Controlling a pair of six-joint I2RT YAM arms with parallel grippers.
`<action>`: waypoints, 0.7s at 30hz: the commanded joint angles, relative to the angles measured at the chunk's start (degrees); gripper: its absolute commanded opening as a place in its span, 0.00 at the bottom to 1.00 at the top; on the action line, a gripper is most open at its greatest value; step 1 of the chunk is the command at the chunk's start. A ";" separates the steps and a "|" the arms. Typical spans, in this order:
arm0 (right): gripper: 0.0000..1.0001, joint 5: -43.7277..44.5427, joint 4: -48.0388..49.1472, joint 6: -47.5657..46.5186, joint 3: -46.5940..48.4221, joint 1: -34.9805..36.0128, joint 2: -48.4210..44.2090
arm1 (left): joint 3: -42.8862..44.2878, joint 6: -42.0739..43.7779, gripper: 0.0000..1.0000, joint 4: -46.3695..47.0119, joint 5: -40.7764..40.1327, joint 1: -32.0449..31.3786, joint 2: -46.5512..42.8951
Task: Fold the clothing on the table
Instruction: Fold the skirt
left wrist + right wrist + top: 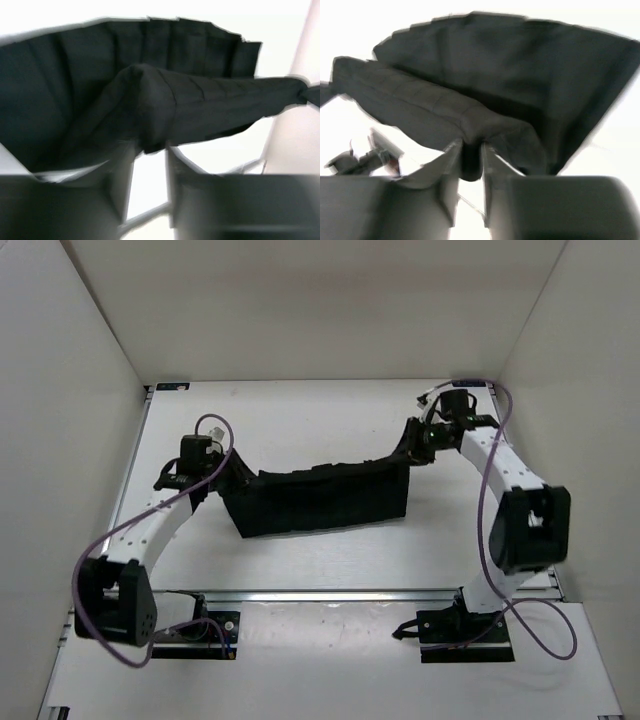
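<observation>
Clothing (320, 502) edge strung between my hands, rest on surface (320, 420) below them; right hand (470, 145) clenched on it, left hand (150, 150) slightly parted at fold, I can't tell its grip.

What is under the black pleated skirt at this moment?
Bare white table shows beneath the raised, folded-over edge of the skirt in both wrist views. Whatever lies under its spread lower part is covered by the fabric.
</observation>
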 commanded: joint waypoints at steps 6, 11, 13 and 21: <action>0.48 10.31 4.22 -5.56 22.79 0.35 14.48 | 5.37 -0.55 0.72 8.61 -2.95 5.61 6.20; 0.63 14.01 7.47 -3.99 9.38 -1.14 6.50 | 2.41 1.91 0.71 3.78 -4.17 4.82 -0.47; 0.64 13.57 7.82 -3.28 3.24 -2.02 3.07 | -1.29 1.83 0.71 3.15 -4.53 3.15 -2.84; 0.63 11.73 16.17 -1.52 -17.71 -3.52 -7.23 | -16.95 -2.65 0.71 12.28 -4.08 2.89 -4.10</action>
